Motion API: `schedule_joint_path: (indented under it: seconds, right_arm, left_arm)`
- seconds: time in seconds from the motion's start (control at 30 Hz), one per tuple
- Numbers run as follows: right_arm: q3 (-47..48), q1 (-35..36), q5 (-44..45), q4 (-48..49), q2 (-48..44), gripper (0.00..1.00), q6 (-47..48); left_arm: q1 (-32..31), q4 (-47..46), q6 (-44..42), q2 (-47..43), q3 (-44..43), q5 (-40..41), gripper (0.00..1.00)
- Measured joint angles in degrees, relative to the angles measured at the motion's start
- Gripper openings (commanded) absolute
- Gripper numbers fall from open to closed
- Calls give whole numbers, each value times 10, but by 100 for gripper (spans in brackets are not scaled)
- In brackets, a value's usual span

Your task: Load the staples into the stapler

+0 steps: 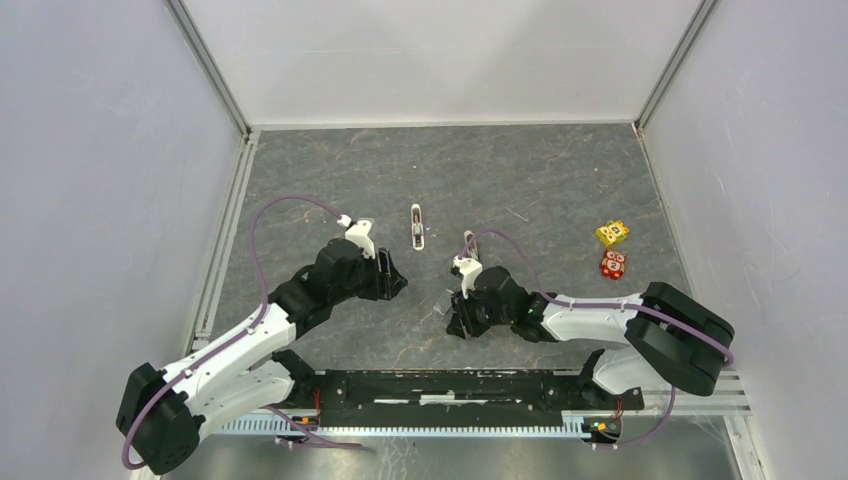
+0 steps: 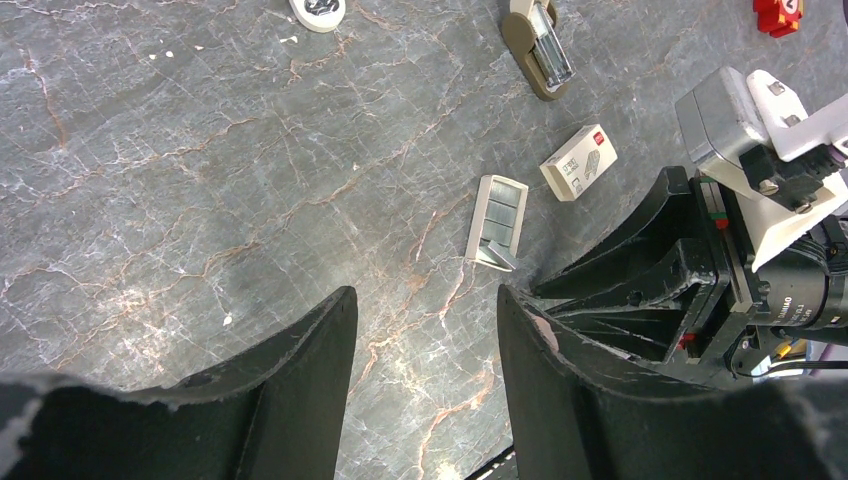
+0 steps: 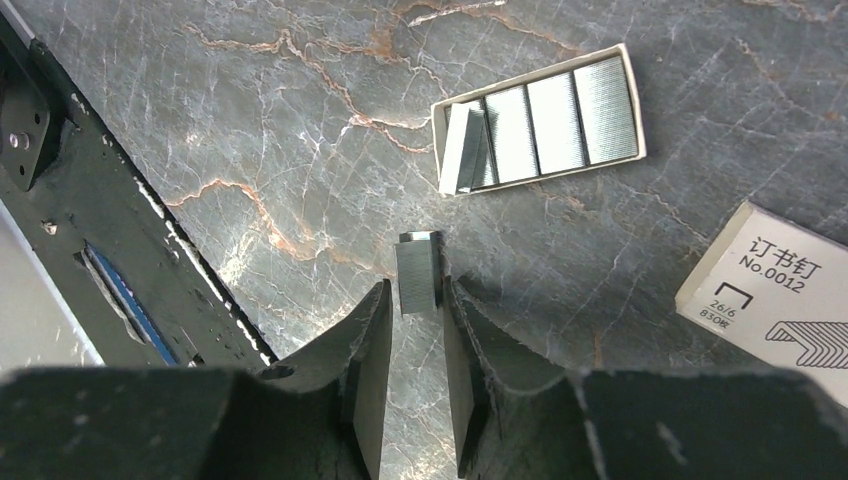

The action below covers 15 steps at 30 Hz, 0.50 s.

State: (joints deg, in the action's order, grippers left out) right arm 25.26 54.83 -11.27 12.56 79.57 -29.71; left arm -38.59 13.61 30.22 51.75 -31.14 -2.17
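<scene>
The right gripper [image 3: 415,300] is pinching a short strip of staples [image 3: 418,262] between its fingertips. The strip is sticking out past the tips, just on the near side of the staple tray [image 3: 540,120]. Whether the strip is touching the surface below cannot be told. The left gripper [image 2: 425,350] is hanging off to the tray's left, its jaws standing apart with nothing between them. Inside the tray more strips are lying in a row, and the one at the end nearest the grippers is tilting up out of line. Just beyond the tray the whitish box sleeve [image 2: 578,162] with the red mark is lying flat. Farther beyond the tray the stapler [image 2: 540,45] is lying with its metal channel facing up, apparently opened for loading.

The carry to the stapler is probably the step in hand. Doing it well is likely calling for an even squeeze so the strip is not breaking apart. The strip should be turning lengthwise to the channel and coming straight down into it, legs first. The free left gripper could be steadying the stapler body.
</scene>
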Motion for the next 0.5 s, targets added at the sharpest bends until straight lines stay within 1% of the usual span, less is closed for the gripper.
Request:
schedule_joint_path:
  seconds: [0.3, 0.4, 0.5]
  right_arm:
    - [0, 5, 0, 0, 0, 33, 0]
    - [1, 8, 2, -1, 0, 34, -1]
    - [7, 12, 11, -11, 0, 33, -2]
  left_arm:
    - [0, 0, 0, -2, 0, 0, 61]
    - [0, 0, 0, -2, 0, 0, 61]
    - [0, 0, 0, -2, 0, 0, 61]
